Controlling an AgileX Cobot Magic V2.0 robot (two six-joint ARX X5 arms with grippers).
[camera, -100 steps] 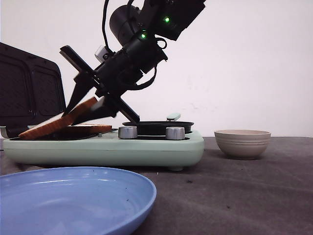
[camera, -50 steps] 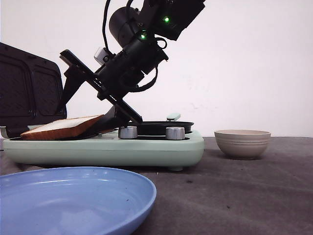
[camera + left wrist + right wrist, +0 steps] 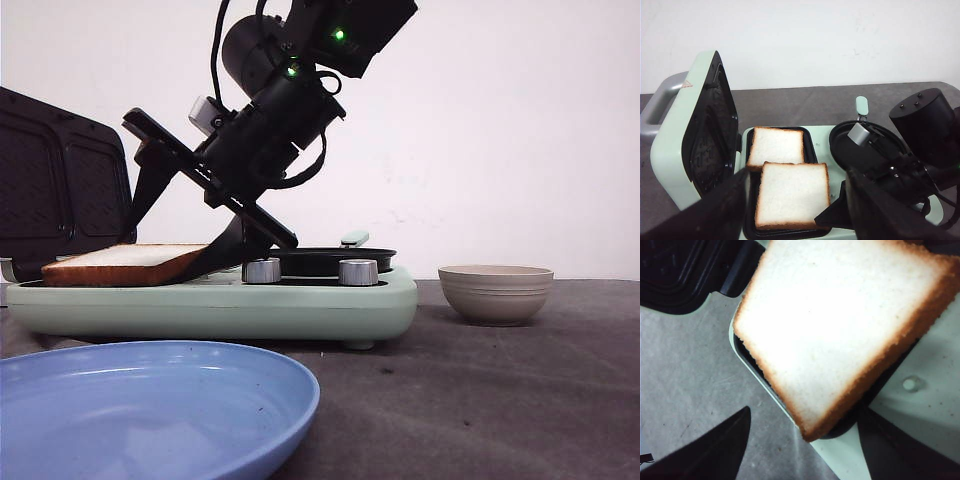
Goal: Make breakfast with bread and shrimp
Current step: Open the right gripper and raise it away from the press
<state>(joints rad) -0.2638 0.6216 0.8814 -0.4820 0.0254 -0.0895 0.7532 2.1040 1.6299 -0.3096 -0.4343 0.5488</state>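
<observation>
Two slices of bread lie in the black tray of the mint-green sandwich maker. The upper slice partly overlaps the lower slice; from the front they show as one flat stack. My right gripper is open over the stack's near-right corner, one finger raised above it and the other low beside it. In the right wrist view the bread lies free between the spread fingers of that gripper. My left gripper hovers open above the tray. The shrimp is out of view.
The maker's dark lid stands open at the left. A round black pan and two silver knobs sit on its right half. A beige ribbed bowl stands to the right, and a blue plate lies at the front.
The slice that my right gripper held tilted has dropped flat onto the other slice. The right gripper has opened and let go of it.
</observation>
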